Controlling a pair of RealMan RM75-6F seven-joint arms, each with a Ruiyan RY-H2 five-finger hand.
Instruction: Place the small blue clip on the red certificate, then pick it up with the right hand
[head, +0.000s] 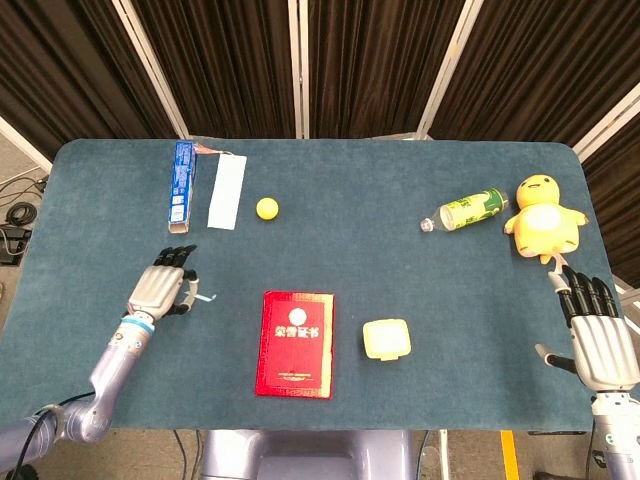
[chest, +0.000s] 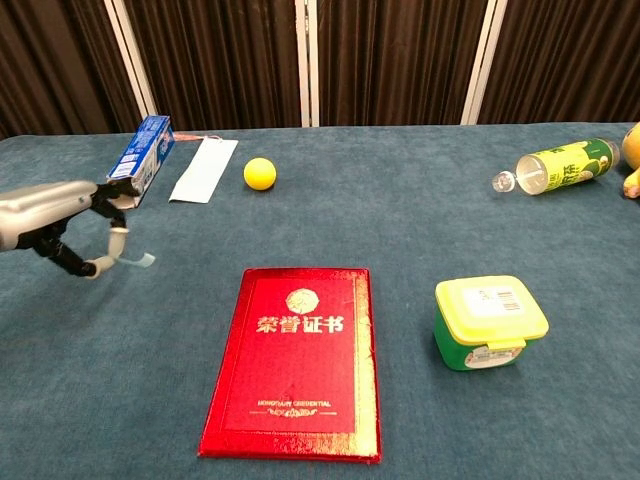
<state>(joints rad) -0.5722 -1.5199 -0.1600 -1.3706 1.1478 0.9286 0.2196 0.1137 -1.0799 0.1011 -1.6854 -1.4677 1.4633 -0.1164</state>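
My left hand (head: 162, 289) (chest: 62, 222) hovers above the table's left part and pinches the small blue clip (head: 203, 296) (chest: 140, 261) between thumb and a finger. The clip sticks out to the right of the hand, off the cloth. The red certificate (head: 295, 344) (chest: 298, 357) lies flat near the front edge, to the right of that hand and apart from it. My right hand (head: 598, 338) hovers above the table's right edge with its fingers spread and nothing in them; the chest view does not show it.
A yellow-lidded green box (head: 386, 339) (chest: 490, 322) sits right of the certificate. Further back lie a blue carton (head: 181, 184), a white strip (head: 226, 192) and a yellow ball (head: 267, 208). A green bottle (head: 467, 210) and a yellow plush toy (head: 543, 218) are at the far right.
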